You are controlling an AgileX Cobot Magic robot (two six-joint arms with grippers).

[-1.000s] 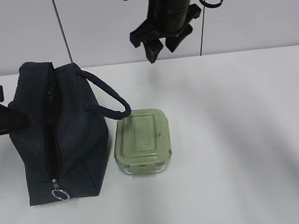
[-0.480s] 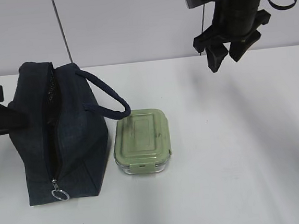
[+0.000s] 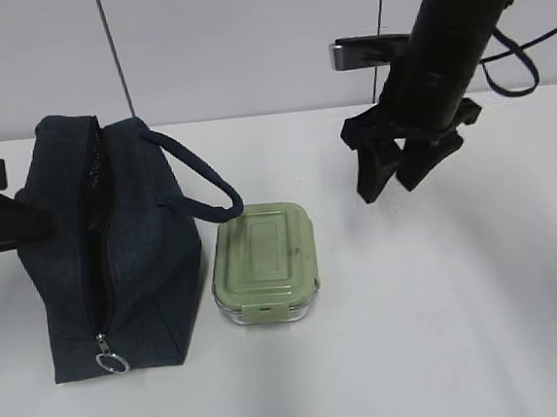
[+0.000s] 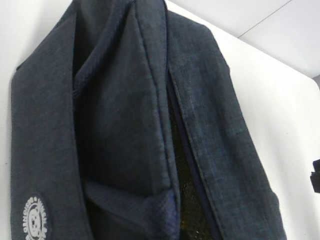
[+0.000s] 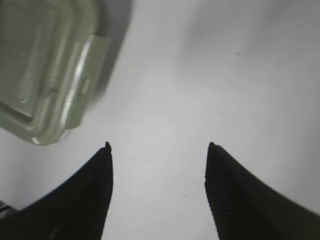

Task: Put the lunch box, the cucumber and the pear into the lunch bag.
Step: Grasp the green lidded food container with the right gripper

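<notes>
1. Exterior view: the box lay at centre, just beside the bag at left. The right gripper hung open and empty at upper right. It should approach from the free table on the right.
2. Left wrist view: the bag filled most of the frame; the left gripper, unseen here, was closed.
3. Right wrist view: the box corner sat at upper left, outside the jaws. No cucumber or pear was visible.

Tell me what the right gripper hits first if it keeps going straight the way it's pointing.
Probably bare table: the open right gripper frames only white surface, with the lunch box off to one side.
</notes>
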